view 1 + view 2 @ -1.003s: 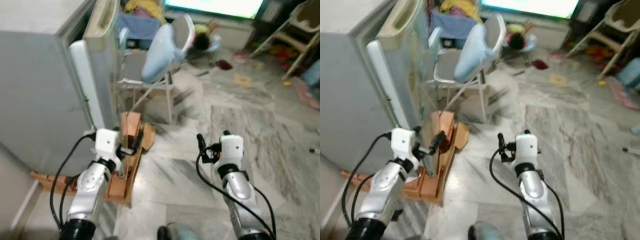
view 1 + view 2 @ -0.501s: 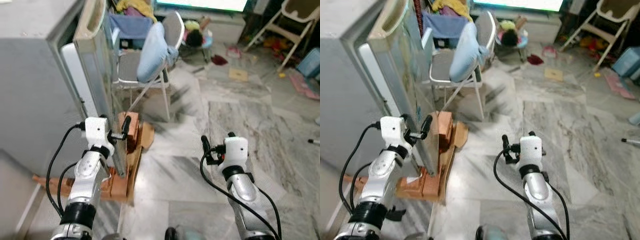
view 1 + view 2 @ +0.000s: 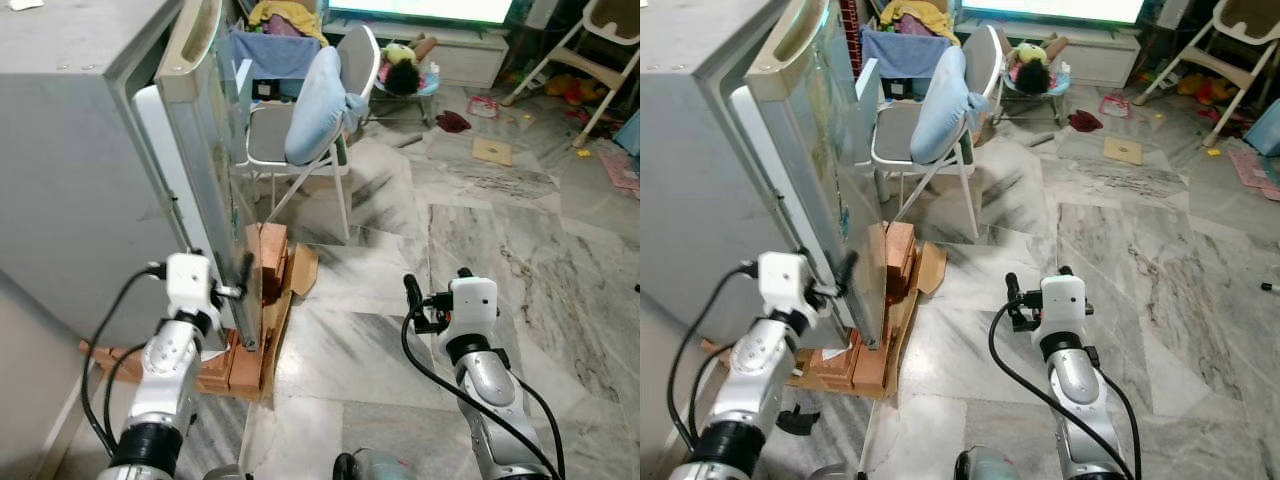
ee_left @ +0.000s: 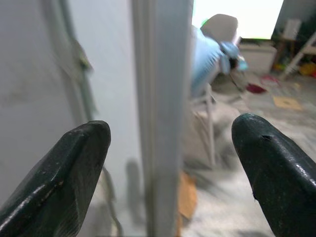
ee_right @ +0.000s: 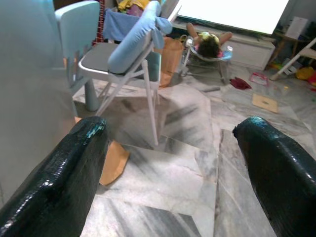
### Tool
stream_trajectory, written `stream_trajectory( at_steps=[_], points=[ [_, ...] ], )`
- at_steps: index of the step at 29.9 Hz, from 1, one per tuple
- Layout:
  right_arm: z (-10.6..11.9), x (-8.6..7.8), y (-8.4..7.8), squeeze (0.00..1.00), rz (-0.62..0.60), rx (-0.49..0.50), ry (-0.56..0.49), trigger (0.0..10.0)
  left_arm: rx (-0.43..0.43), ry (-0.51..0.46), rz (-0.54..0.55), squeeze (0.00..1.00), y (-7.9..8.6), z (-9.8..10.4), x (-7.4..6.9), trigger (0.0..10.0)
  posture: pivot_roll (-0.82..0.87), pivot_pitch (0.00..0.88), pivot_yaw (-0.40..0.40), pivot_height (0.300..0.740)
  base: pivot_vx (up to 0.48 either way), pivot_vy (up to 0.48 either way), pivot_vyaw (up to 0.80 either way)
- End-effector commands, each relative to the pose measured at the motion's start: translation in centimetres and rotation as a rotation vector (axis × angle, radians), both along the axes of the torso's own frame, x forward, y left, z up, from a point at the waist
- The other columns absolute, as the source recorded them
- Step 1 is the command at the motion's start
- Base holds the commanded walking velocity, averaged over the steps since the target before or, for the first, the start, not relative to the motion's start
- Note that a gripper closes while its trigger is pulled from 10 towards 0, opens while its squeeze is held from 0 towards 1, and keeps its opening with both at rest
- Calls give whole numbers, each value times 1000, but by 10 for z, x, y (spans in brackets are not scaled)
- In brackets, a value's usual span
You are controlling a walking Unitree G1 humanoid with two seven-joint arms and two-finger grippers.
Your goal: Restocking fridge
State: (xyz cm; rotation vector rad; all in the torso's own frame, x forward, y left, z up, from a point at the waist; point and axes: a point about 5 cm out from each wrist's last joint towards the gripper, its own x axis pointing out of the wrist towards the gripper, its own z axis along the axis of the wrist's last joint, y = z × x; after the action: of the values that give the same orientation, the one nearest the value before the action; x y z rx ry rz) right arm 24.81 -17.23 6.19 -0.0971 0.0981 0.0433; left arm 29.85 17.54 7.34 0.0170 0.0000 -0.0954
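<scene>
The grey fridge (image 3: 70, 150) stands at the left with its door (image 3: 205, 170) swung partly open, edge toward me. My left gripper (image 3: 236, 291) is low at that door's free edge. In the left wrist view the door edge (image 4: 160, 98) runs upright between the two fingers (image 4: 64, 173), which are wide apart and not pressing on it. The left gripper is open. My right gripper (image 3: 413, 300) hovers open over the marble floor, with nothing between its fingers (image 5: 74, 173).
Bricks and boards (image 3: 262, 290) prop the fridge's base, with cardboard (image 3: 301, 270) beside them. A folding chair (image 3: 300, 140) with a blue cushion stands just beyond the door. Toys, a bouncer (image 3: 405, 62) and a high chair (image 3: 600, 40) lie further back. Open marble floor (image 3: 520, 230) spreads right.
The camera has shifted and steadied. My left gripper has stayed about level and moved in on the door's edge, so its fingers now straddle it. The right arm has hardly moved.
</scene>
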Motion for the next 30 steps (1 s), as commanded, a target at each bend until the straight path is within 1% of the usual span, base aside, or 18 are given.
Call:
stream_trajectory(
  at_steps=[1,4,6,7,8,9,12,14,19,20,24,25,29,30],
  points=[
    [9,4,1,0,8,-8,-30,10000,5,-4,0,0,-1,2,5,10000,-57,35,-39,740,0,0,0],
    [12,5,1,0,9,-13,-39,10000,-2,-21,-9,0,-5,10,20,10000,-71,33,-34,740,0,0,0],
    [12,5,0,0,6,-16,-40,10000,-21,-34,-33,0,-9,15,26,10000,-74,32,-32,740,0,0,0],
    [12,5,0,0,6,-16,-40,10000,-21,-34,-33,0,-9,15,26,10000,-74,32,-32,740,0,0,0],
    [12,4,-1,0,1,-17,-39,10000,-30,-41,-50,0,-13,19,30,10000,-75,29,-30,740,0,0,0],
    [12,4,-1,0,1,-17,-39,10000,-30,-41,-50,0,-13,19,30,10000,-75,29,-30,740,0,0,0],
    [10,4,-2,0,-5,-17,-35,10000,-42,-39,-77,0,-20,22,35,10000,-74,27,-28,740,0,0,0],
    [10,4,-2,0,-6,-16,-34,10000,-32,-31,-94,0,-25,23,39,10000,-71,27,-29,740,0,0,0],
    [10,6,1,0,-3,-11,-36,10000,-18,-41,-89,0,-37,30,51,10000,-73,24,-27,740,0,0,0],
    [10,6,1,0,-3,-11,-36,10000,-18,-41,-89,0,-37,30,51,10000,-73,24,-27,740,0,0,0],
    [10,5,0,0,-9,-12,-35,10000,-15,-44,-96,0,-51,38,61,10000,-85,20,-21,740,0,0,0],
    [10,4,-1,0,-14,-11,-36,10000,-27,-47,-124,0,-58,42,63,10000,-90,20,-18,740,0,0,0],
    [10,4,-2,0,-18,-13,-35,10000,-32,-51,-156,0,-64,44,65,10000,-92,18,-17,740,0,0,0],
    [10,3,-3,0,-22,-12,-34,10000,-34,-53,-230,0,-77,46,65,10000,-92,18,-17,740,0,0,0]
  ],
)
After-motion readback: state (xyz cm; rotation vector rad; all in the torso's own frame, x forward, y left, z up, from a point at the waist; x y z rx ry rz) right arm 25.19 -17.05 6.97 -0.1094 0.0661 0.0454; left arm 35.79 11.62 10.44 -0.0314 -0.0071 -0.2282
